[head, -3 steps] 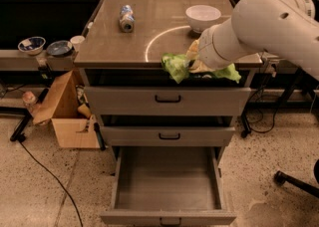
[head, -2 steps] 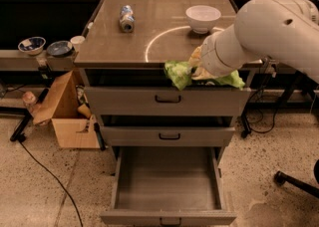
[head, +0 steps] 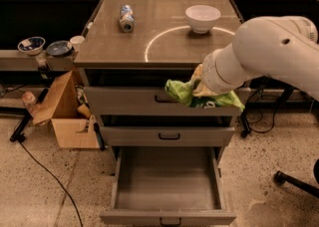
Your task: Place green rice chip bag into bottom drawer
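Below the gripper [head: 201, 87], nearer the camera, the bottom drawer [head: 167, 181] stands pulled open. The gripper, level with the top drawer [head: 124, 100] front, is clamped on the green rice chip bag [head: 180, 92], which is bunched around it. This looks like the carrying step; next it needs lowering over the open drawer. Beyond sit a bowl [head: 203, 18] and a can [head: 126, 18].

The white arm [head: 271, 47] reaches in from the right, its thick wrist angled down and leftward. The hand [head: 198, 86], mostly hidden behind the wrist, hangs just below the table's [head: 164, 22] front edge, clamped on the green rice chip bag [head: 212, 102].
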### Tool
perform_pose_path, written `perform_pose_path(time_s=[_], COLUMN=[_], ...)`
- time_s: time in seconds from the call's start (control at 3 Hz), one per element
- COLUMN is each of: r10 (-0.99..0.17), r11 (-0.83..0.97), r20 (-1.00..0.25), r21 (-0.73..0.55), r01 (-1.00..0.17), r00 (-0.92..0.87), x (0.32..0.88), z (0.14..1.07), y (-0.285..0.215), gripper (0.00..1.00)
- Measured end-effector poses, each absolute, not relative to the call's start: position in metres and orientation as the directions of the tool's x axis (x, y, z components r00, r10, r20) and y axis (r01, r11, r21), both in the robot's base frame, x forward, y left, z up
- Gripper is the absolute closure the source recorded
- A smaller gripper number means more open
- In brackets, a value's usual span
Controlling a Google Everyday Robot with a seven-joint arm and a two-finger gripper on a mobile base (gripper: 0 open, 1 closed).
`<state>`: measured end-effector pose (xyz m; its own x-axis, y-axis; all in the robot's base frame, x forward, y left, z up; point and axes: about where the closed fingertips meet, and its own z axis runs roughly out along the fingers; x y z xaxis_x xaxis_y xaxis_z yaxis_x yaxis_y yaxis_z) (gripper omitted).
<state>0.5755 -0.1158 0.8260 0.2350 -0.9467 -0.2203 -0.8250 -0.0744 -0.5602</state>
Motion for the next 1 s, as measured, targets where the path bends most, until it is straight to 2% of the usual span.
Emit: perform_pose_path(time_s=[1.0], r10=[-0.97], r11=[-0.126], r20=[-0.127], r21=[-0.466], r01=[-0.876], r00=[0.207], x=[0.561], z=[0.744], y=[-0.093], gripper=[1.0])
